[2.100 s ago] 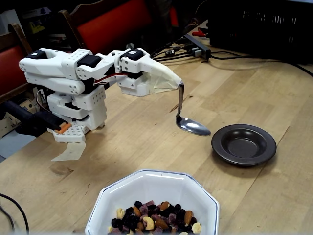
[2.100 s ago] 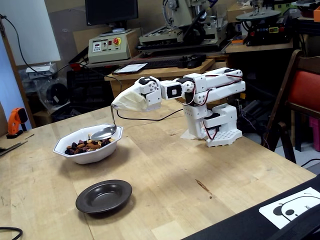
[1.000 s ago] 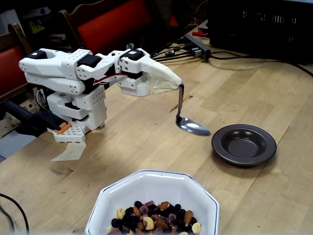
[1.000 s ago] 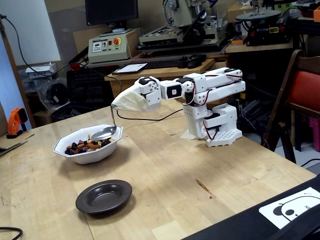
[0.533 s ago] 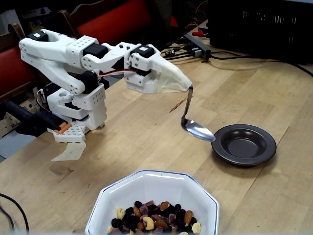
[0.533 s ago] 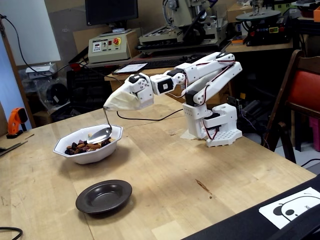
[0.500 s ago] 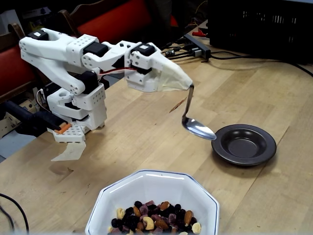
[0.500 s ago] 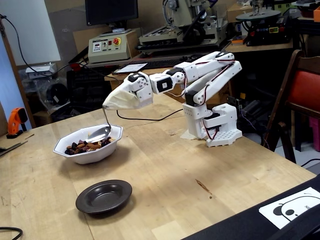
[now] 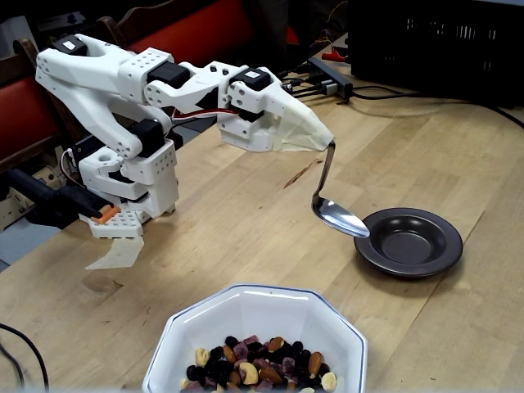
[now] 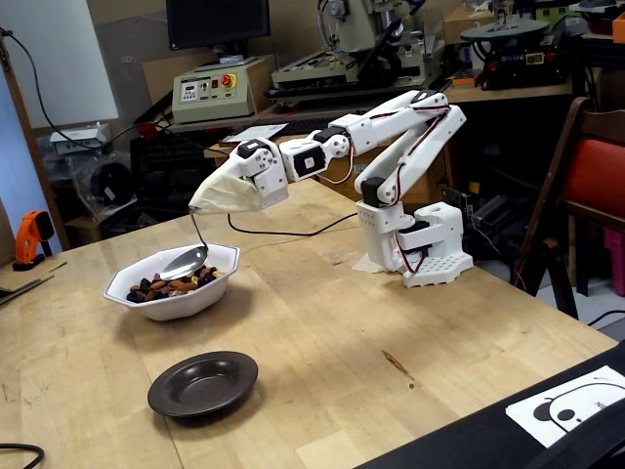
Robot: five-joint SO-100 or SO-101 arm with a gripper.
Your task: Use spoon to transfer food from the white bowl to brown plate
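1. Spoon (image 9: 333, 201) hanging handle-up from the tip of the gripper (image 9: 331, 146), bowl end lowest and tilted; also seen at (image 10: 187, 258).
2. Gripper (image 10: 195, 208) wrapped in a pale cover, so fingers hidden; apparently clamped on the spoon handle, since the spoon hangs clear of the table from that tip.
3. Spoon bowl empty and shiny in a fixed view, lying over the near left rim of the brown plate (image 9: 408, 241) as framed there.
4. Same spoon bowl in the other fixed view placed above the white bowl (image 10: 172, 286); true position between the two dishes cannot be settled from these angles.
5. Food (image 9: 260, 365) heaped in the white bowl (image 9: 254, 314): dark raisins, tan nuts, purplish bits; also visible at (image 10: 161, 284).
6. Brown plate (image 10: 202, 384) empty and glossy, set on the wooden table (image 10: 410, 342) near the white bowl, not touching it.
7. Arm (image 10: 391, 147) stretched out from its white base (image 10: 430, 244) toward the dishes.
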